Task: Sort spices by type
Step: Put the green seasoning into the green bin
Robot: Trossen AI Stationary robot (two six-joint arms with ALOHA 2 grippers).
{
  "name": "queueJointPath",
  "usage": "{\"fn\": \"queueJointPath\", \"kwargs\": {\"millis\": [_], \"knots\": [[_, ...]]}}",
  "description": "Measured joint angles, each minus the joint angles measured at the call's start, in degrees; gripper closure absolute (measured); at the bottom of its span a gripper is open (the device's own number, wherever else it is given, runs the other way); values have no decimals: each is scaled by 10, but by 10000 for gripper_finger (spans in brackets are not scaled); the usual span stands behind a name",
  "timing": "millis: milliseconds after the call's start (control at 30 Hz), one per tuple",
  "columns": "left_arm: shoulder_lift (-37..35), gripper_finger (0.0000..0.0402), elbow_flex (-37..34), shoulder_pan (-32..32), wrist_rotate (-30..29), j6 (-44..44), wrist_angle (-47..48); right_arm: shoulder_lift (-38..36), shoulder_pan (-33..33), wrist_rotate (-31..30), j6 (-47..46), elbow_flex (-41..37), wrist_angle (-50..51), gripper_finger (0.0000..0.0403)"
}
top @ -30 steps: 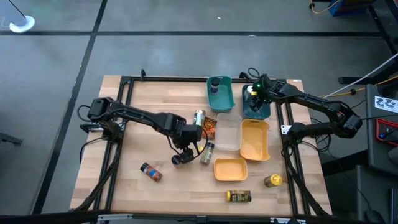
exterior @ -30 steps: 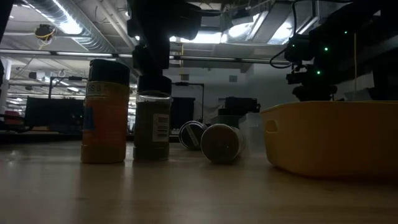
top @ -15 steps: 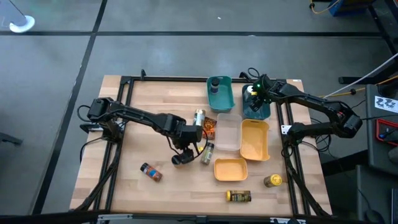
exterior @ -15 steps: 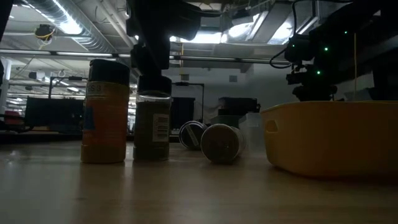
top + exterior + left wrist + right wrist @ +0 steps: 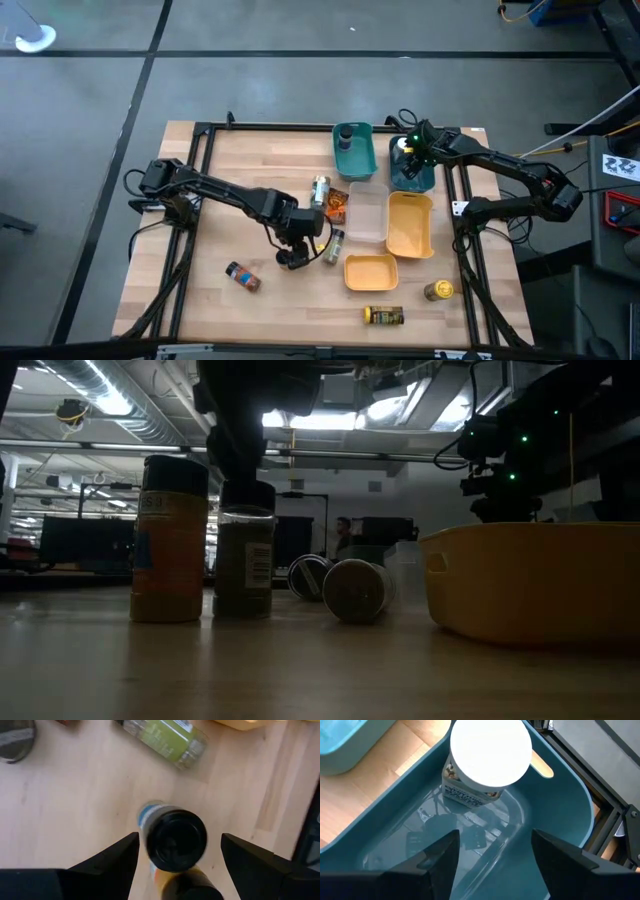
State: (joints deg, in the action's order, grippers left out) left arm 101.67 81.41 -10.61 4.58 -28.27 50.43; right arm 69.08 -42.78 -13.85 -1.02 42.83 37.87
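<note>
We've just slid our left gripper (image 5: 180,845) very slightly toward 5 o'clock, wide open over the black-lidded jar (image 5: 177,840), ready to grab. Right gripper (image 5: 492,845) hovers open above the blue bin, beside the white-lidded jar (image 5: 490,750).

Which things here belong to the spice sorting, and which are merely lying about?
Sorting: white-lidded jar, dark-lidded jar, green-labelled jar, orange packet, yellow-lidded jar.
Just containers: blue bin, yellow bin, clear bin.
</note>
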Motion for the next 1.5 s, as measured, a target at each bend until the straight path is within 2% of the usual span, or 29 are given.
{"fn": "queueJointPath", "kwargs": {"millis": [833, 1100, 1500], "knots": [[1, 137, -15, -26, -66, 47, -6, 0, 0, 0, 0, 0, 0, 157], [15, 137, -14, -30, -82, 67, -35, 0, 0, 0, 0, 0, 0, 157], [27, 144, -14, -30, -95, 59, -31, 0, 0, 0, 0, 0, -2, 157]]}}
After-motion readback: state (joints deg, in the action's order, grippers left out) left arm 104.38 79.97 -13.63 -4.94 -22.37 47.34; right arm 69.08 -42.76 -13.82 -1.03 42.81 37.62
